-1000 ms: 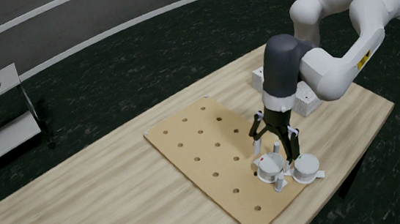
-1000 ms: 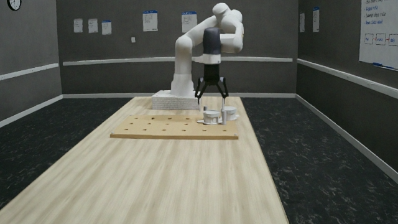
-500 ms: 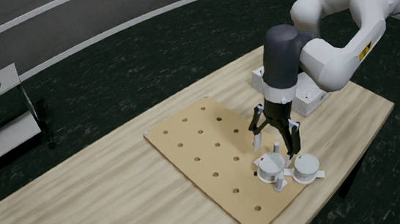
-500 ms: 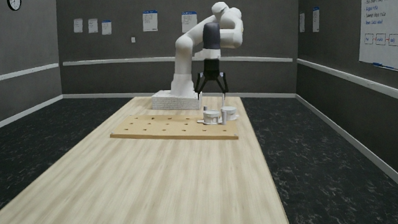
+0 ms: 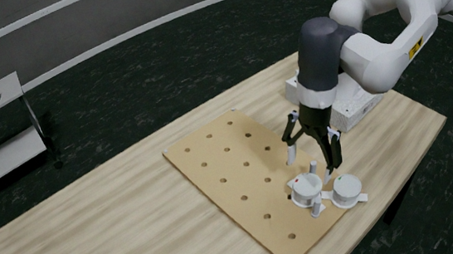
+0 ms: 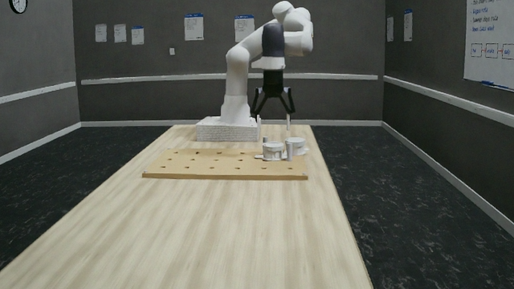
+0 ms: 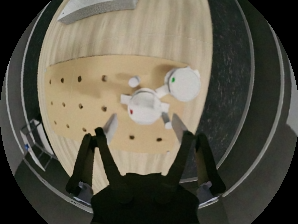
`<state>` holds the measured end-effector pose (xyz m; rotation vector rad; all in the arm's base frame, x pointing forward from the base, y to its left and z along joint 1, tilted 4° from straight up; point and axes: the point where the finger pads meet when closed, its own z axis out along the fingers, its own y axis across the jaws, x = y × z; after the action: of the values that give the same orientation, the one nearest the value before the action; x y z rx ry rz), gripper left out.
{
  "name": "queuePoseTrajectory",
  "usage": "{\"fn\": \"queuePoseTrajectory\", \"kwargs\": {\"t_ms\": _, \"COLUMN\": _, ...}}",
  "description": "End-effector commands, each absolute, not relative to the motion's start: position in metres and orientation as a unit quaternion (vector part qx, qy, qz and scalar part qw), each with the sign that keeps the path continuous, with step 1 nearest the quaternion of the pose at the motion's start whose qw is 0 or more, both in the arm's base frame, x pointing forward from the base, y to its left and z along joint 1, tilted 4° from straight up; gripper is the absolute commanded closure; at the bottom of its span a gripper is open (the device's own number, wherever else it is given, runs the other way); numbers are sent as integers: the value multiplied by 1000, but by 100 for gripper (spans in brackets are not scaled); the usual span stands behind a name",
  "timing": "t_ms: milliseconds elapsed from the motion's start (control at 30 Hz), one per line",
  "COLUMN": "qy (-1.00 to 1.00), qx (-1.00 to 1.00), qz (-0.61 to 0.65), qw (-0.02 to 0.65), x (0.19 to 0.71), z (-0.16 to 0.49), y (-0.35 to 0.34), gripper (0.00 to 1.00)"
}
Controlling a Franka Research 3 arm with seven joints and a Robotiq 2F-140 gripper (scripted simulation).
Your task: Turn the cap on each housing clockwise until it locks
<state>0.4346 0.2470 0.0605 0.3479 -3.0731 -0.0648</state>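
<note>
While gripper (image 5: 310, 168) (image 6: 273, 122) (image 7: 144, 119) hovers wide open, holding nothing, both caps (image 5: 308, 182) (image 6: 273, 144) (image 7: 145, 106) (image 5: 347, 185) (image 6: 295, 140) (image 7: 183, 84) sit on upright housings near desk's (image 5: 73, 225) (image 6: 193, 233) (image 7: 150, 37) side edge (locking unconfirmed).

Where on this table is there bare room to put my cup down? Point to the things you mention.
The long stretch of table (image 5: 94, 223) (image 6: 193, 233) beyond the board's (image 5: 230, 160) (image 6: 217, 170) (image 7: 65, 115) side away from the arm looks bare. It's crowded around the two white housings (image 5: 307, 190) (image 5: 346, 192), under the gripper (image 5: 310, 169) (image 6: 274, 122) (image 7: 144, 119).

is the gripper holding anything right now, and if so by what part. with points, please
Nothing is held: the black gripper (image 5: 310, 171) (image 6: 273, 123) (image 7: 144, 119) hangs open above the white round cap with the red mark (image 5: 308, 182) (image 6: 273, 145) (image 7: 145, 106).
</note>
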Motion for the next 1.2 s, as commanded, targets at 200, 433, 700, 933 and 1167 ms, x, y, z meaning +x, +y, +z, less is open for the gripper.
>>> {"fn": "queuePoseTrajectory", "kwargs": {"t_ms": 200, "qy": -993, "qx": 109, "qz": -22, "qw": 29, "x": 432, "z": 68, "y": 249, "gripper": 22}}
{"fn": "queuePoseTrajectory", "kwargs": {"t_ms": 433, "qy": -993, "qx": 109, "qz": -22, "qw": 29, "x": 432, "z": 69, "y": 249, "gripper": 22}}
{"fn": "queuePoseTrajectory", "kwargs": {"t_ms": 700, "qy": -960, "qx": 278, "qz": -26, "qw": 25, "x": 432, "z": 69, "y": 248, "gripper": 22}}
{"fn": "queuePoseTrajectory", "kwargs": {"t_ms": 933, "qy": -928, "qx": 371, "qz": -26, "qw": 29, "x": 434, "z": 69, "y": 247, "gripper": 22}}
{"fn": "queuePoseTrajectory", "kwargs": {"t_ms": 1167, "qy": -886, "qx": 463, "qz": -28, "qw": 29, "x": 434, "z": 69, "y": 247, "gripper": 22}}
